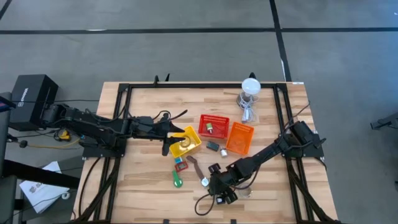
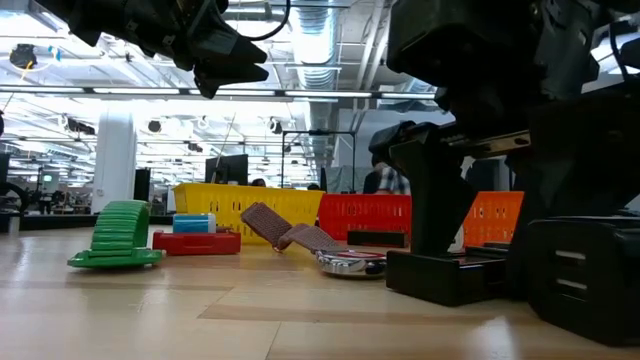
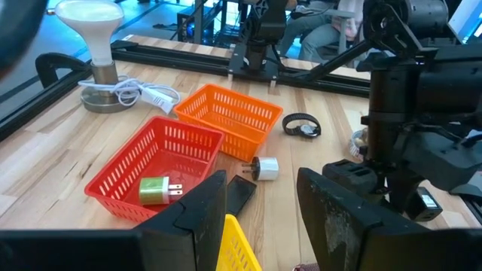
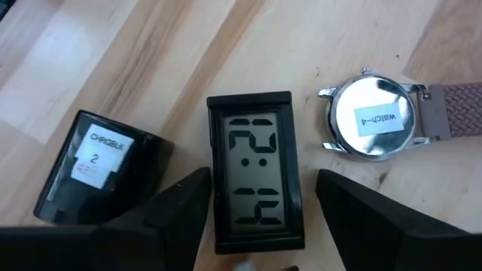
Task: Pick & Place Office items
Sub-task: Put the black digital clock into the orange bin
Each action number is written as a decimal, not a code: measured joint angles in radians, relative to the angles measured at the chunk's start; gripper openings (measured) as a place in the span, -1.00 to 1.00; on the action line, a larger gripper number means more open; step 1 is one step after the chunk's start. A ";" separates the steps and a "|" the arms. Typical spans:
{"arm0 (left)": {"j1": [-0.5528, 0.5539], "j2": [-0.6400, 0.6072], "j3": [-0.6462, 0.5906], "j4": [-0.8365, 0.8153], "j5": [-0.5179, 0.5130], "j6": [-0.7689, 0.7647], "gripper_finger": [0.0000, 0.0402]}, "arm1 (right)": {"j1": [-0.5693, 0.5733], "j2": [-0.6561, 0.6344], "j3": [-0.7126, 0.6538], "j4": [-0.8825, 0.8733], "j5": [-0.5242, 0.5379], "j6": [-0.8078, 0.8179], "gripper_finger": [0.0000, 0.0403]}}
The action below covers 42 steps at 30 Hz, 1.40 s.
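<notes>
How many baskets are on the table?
3. The yellow basket sits under the left gripper, the red basket is in the middle, and the orange basket leans right beside the red one. None seem hidden.

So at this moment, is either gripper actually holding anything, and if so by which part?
Nothing is held. The right gripper stands open around the small digital clock lying on the table, not yet closed on it. The left gripper is open and empty above the yellow basket.
</notes>
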 joint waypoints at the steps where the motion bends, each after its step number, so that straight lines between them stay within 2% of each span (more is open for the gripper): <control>1: 0.000 0.000 0.000 0.000 0.000 0.000 -0.21 | -0.004 0.000 0.000 0.001 -0.005 -0.002 0.15; 12: 0.000 0.000 0.000 0.000 0.000 0.000 -0.21 | -0.047 -0.007 -0.002 0.002 -0.045 0.006 -0.32; 15: 0.000 0.000 0.000 0.000 0.001 0.000 -0.21 | -0.057 -0.015 0.005 -0.015 -0.050 -0.033 -0.31; 20: 0.000 0.000 -0.001 0.000 0.001 0.000 -0.21 | -0.086 -0.040 0.015 -0.063 -0.027 -0.053 -0.16; 26: 0.000 0.000 -0.001 0.000 0.001 0.000 -0.21 | -0.143 -0.079 0.018 -0.134 -0.023 -0.070 -0.33; 35: 0.000 0.000 -0.002 -0.002 0.001 0.000 -0.21 | -0.197 -0.159 0.021 -0.270 -0.011 -0.097 -0.30; 42: 0.000 0.000 -0.002 0.005 0.001 0.000 -0.21 | -0.214 -0.329 0.019 -0.565 0.128 -0.053 -0.31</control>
